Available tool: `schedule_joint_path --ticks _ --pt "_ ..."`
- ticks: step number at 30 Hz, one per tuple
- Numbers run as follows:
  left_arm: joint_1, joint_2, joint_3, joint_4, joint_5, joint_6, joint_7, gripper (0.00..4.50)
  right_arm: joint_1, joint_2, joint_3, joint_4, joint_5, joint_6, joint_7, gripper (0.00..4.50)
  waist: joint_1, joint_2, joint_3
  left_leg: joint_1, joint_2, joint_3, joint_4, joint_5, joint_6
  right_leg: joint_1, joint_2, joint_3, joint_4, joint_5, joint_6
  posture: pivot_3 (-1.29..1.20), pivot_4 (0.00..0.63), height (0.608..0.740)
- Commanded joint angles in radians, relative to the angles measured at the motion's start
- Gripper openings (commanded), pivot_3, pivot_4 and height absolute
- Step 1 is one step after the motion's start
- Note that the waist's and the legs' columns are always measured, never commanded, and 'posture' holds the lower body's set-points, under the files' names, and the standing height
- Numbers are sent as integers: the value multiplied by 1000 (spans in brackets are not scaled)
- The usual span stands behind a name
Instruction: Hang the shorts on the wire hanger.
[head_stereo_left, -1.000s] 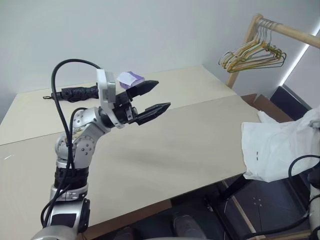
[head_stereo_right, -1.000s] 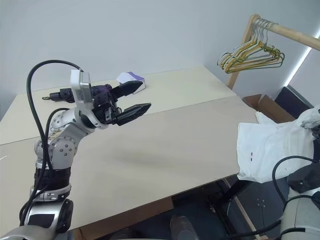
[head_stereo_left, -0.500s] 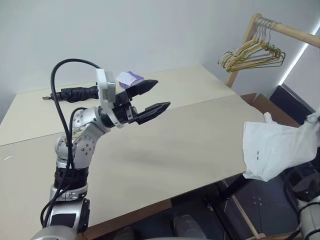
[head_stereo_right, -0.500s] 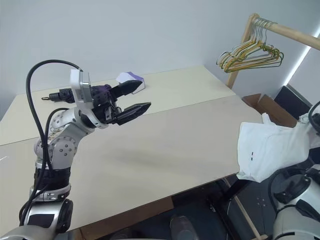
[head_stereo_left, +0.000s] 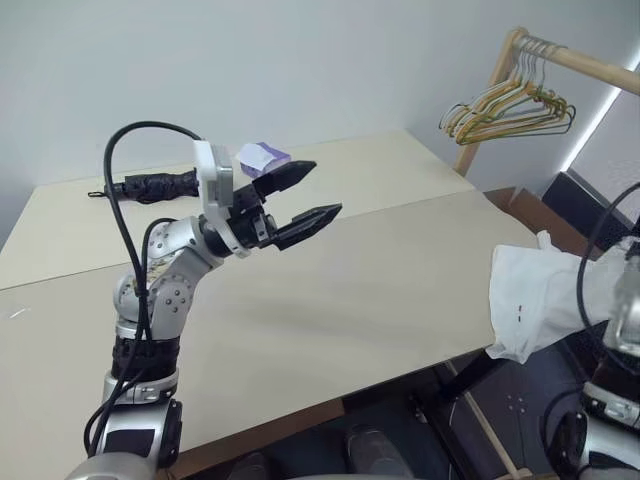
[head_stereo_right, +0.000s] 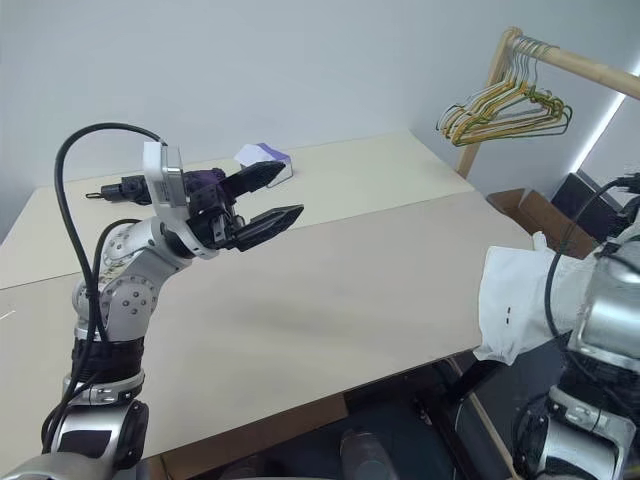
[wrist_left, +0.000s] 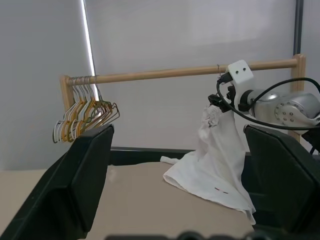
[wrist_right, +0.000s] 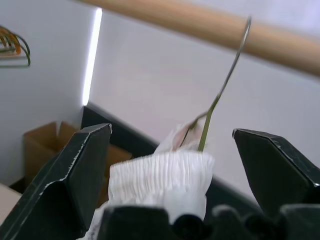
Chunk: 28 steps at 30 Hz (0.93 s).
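The shorts (wrist_left: 216, 155) hang off the worktop's (head_stereo_left: 330, 300) right end, gathered at the waistband around the wire hanger (wrist_right: 220, 90), whose hook sits over the wooden rail (wrist_left: 170, 73); the lower hem trails onto the worktop corner. They look thin, light and limp, so they will sag and slide wherever they are not bunched, while the elastic waistband is the thickest, most grippable part. The hanger is thin, springy wire that would likely swing at a touch, so any adjusting hold is best taken on the waistband close to the wire, not the loose hem. The right gripper (wrist_right: 165, 165) stands wide with the waistband between its fingers, apparently let go, though whether the cloth brushes a finger is hard to tell. The left gripper (head_stereo_left: 305, 195) is wide and empty above the worktop, well apart from the shorts.
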Motion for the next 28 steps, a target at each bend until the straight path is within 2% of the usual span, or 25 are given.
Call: schedule_joint_path --ticks 1,6,9,10,16,21,25,28 --pt "-2 8 5 -35 25 -38 12 4500 48 0 65 -86 -23 -218 53 4486 1 0 0 0 0 0 0 0 0 0 0 0 0 0 0 -155 0 740" --pt "49 24 -1 -36 92 -70 45 4500 46 84 122 -139 280 -295 402 4486 -2 0 0 2 1 -1 0 0 0 1 1 1 0 1 1 -129 0 740" --pt "107 46 -11 -42 178 -114 73 4500 49 37 223 -164 414 -235 678 4486 3 -1 1 1 1 -2 0 0 0 2 1 0 0 2 2 -99 0 740" --pt "127 56 -10 -47 189 -118 74 4500 39 8 259 -166 446 -181 750 4486 9 -1 1 1 1 -3 0 0 0 1 1 0 0 3 2 -92 0 740" --pt "293 135 0 -76 270 -156 77 4500 -32 -69 465 -91 493 -204 1110 4486 58 -3 2 1 2 -3 -1 0 0 0 1 -2 0 0 -2 -34 0 740" --pt "389 179 22 -141 269 -154 78 4500 -114 -64 527 -6 489 -236 1253 4486 127 -4 3 -1 2 -2 -1 -4 -6 -2 -1 -3 -1 0 -5 23 0 740" --pt "420 202 35 -177 241 -138 66 4500 -145 -49 536 30 477 -252 1284 4486 190 -5 3 -7 2 1 -1 -3 -6 -9 -1 -5 0 1 -6 46 0 740" --pt "431 219 41 -193 219 -121 49 4500 -136 -44 542 28 468 -261 1297 4486 208 -5 3 -10 2 8 -1 -3 -6 -14 -1 -5 1 1 -8 49 0 740"
